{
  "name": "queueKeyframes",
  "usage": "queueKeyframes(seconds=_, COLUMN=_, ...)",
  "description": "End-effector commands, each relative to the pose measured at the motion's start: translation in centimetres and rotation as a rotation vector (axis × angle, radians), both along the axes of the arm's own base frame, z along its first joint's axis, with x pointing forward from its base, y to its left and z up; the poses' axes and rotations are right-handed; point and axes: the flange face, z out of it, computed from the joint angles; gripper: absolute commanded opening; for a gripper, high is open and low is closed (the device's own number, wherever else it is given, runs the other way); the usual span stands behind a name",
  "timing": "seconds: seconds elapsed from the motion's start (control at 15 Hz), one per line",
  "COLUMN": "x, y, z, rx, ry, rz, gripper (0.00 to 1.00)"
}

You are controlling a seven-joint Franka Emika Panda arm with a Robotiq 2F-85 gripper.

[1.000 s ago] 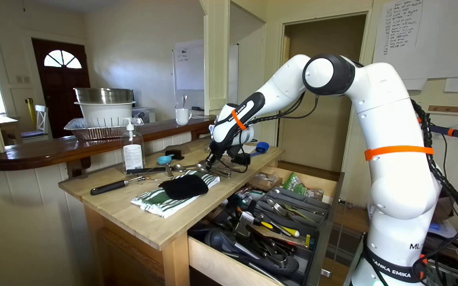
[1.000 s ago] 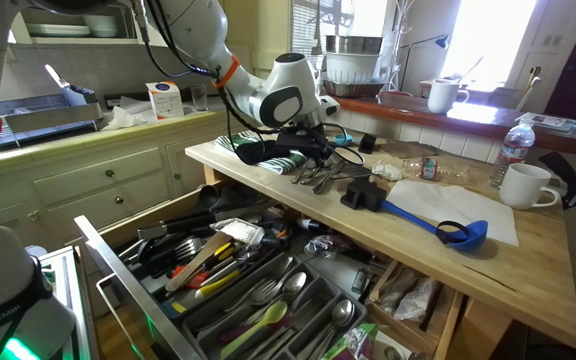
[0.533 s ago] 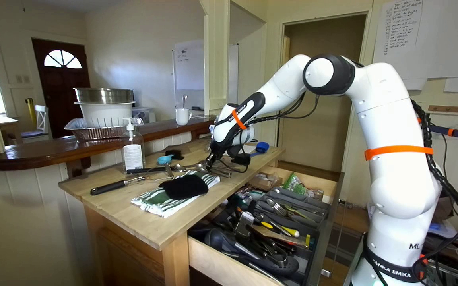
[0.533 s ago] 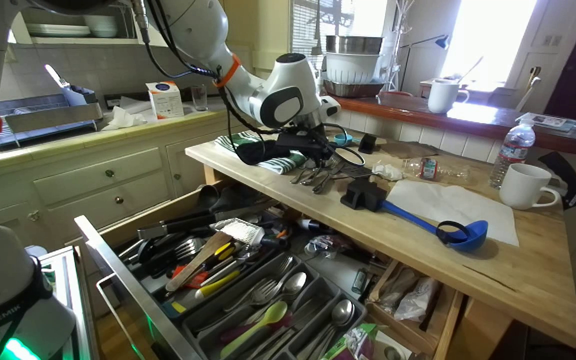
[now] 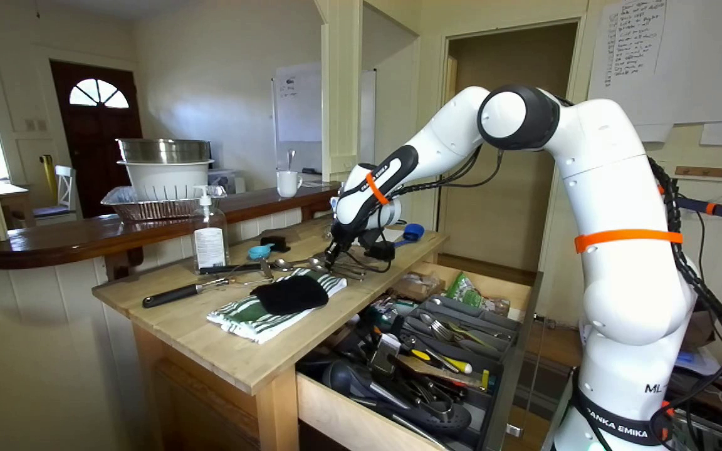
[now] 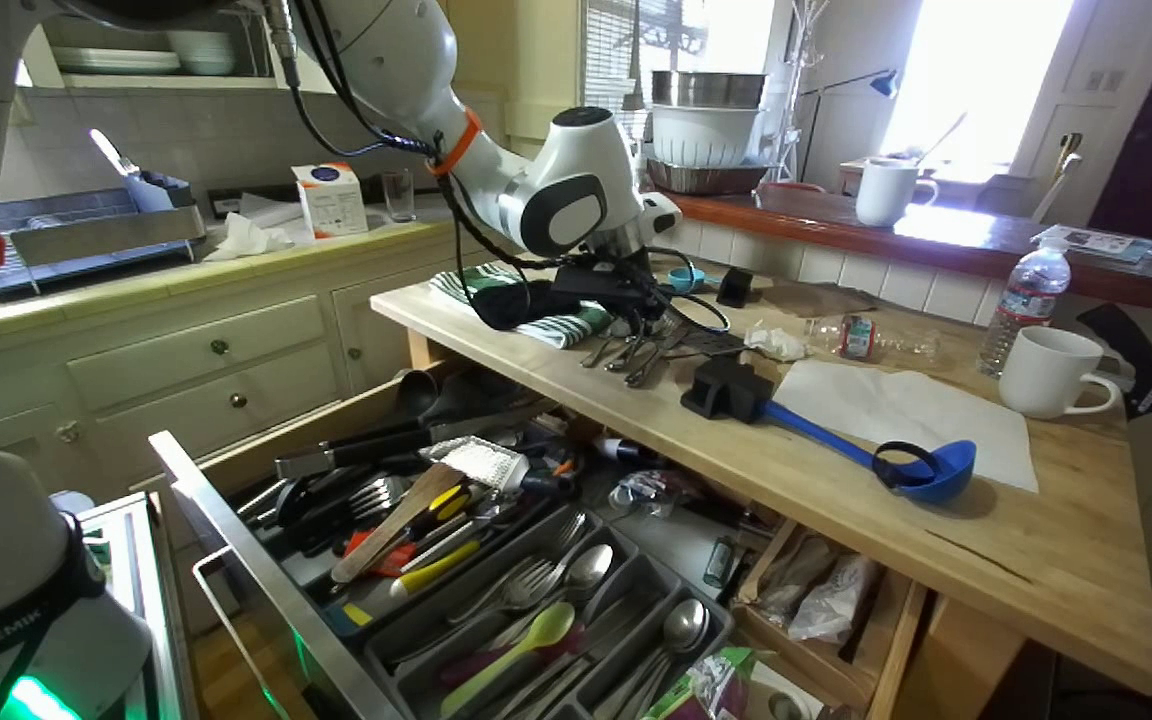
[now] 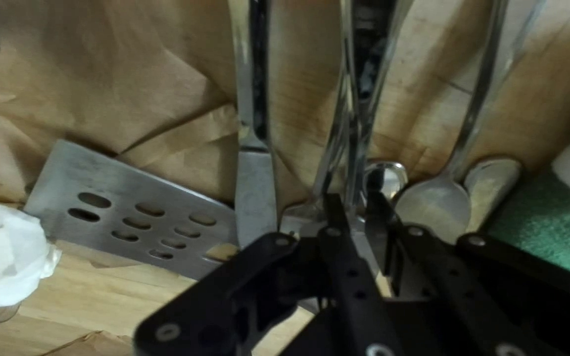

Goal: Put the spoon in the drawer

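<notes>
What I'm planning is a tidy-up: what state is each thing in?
Wide pale-wood drawer: open
Slim black fingers: slightly apart, grip unclear
Silver metal spoon by them: outside drawer
Green-white striped towel: folded
Clear pump bottle: upright
White handled mug: upright
Brown arched-window door: shut

The dish towel is showing green and white stripes, the mugs plain white, the ladle blue, the counter pale tan, the drawer pale wood sides and the tool black.
</notes>
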Motion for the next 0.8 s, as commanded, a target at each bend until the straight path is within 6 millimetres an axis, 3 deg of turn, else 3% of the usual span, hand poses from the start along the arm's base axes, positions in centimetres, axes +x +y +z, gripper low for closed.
queueKeyframes(seconds=0.0, x=0.0, y=-0.3, z=-1.4, rx=0.006, ry=0.024, rz=0.001, gripper=0.02)
queueKeyframes(seconds=0.27, x=-0.1, y=-0.2, z=0.1, rx=0.011, ry=0.011, rz=-0.001, gripper=0.02)
queueKeyframes(seconds=0.53, x=-1.0, y=1.3, z=5.8, rx=0.045, ry=-0.045, rz=-0.009, gripper=0.02)
queueKeyframes(seconds=0.73, x=-2.4, y=1.5, z=9.0, rx=0.083, ry=-0.071, rz=-0.035, gripper=0.02)
